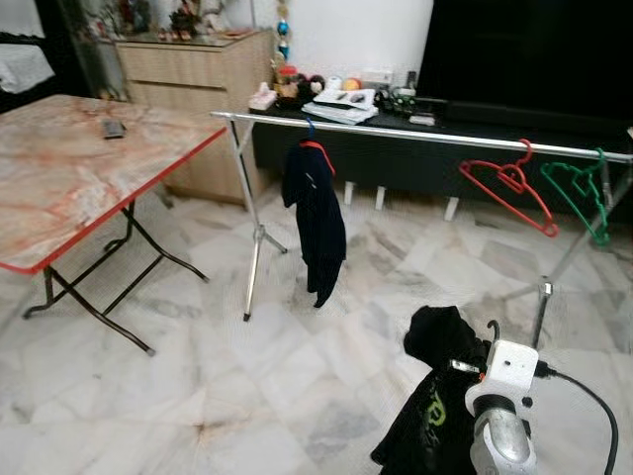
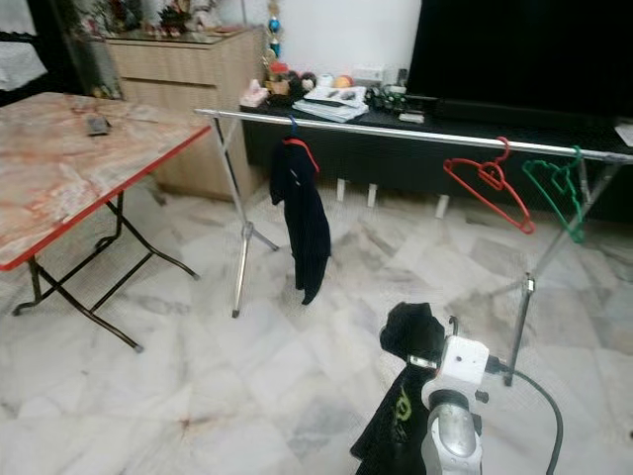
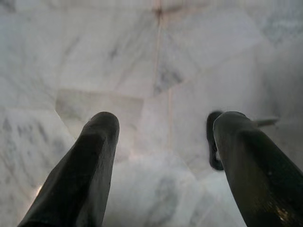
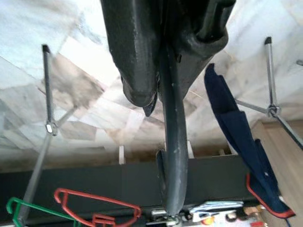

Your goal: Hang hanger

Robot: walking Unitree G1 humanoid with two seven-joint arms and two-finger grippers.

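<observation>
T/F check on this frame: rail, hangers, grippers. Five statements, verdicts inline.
1. A dark garment hangs on the rail. True.
2. Two empty hangers on the rail are both red. False: one red hanger, one green hanger.
3. The right gripper holds a hanger with a black garment. True.
4. The left gripper grips a hanger. False: open, over bare floor.
5. The table is blue. False: marbled top, red edge.
</observation>
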